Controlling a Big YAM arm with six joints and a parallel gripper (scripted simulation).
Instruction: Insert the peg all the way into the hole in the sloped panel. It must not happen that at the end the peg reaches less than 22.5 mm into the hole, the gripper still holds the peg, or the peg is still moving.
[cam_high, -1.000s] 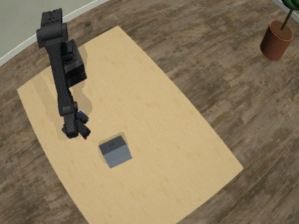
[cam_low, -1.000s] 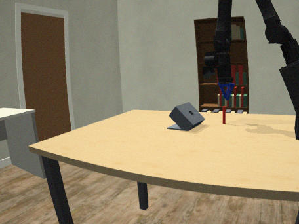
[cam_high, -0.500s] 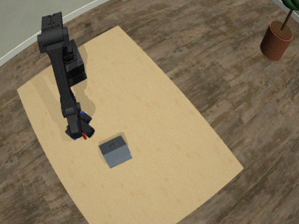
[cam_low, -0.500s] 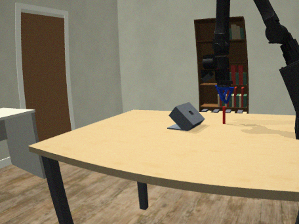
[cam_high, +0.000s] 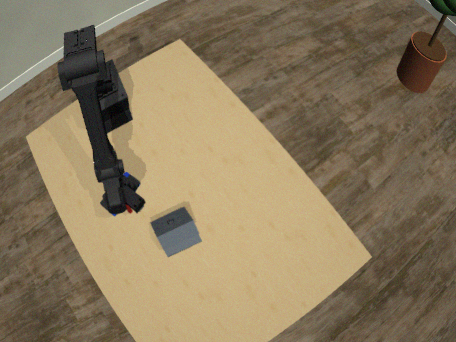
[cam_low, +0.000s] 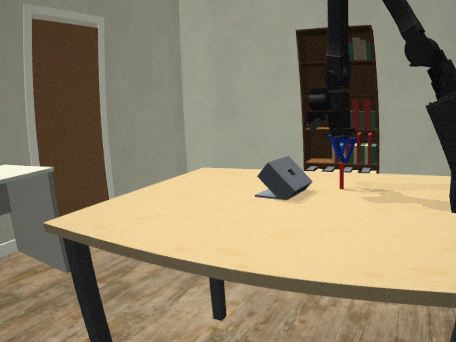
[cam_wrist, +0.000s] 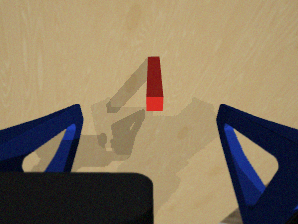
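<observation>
A red peg (cam_wrist: 155, 84) stands upright on the wooden table; it also shows in the exterior view (cam_low: 341, 176) and as a small red spot in the top view (cam_high: 129, 208). My gripper (cam_wrist: 149, 111) with blue fingers is open and empty, directly above the peg, with the peg's top centred between the fingers in the wrist view. In the exterior view the gripper (cam_low: 343, 148) hangs just over the peg's top. The grey sloped panel (cam_high: 176, 231) with a small dark hole (cam_low: 291, 172) sits on the table to the right of the peg.
The arm's black base (cam_high: 112, 102) stands at the table's far-left part. A potted plant (cam_high: 422, 59) is on the floor far to the right. A bookshelf (cam_low: 341, 97) stands behind the table, and a door (cam_low: 67, 107) is at the left.
</observation>
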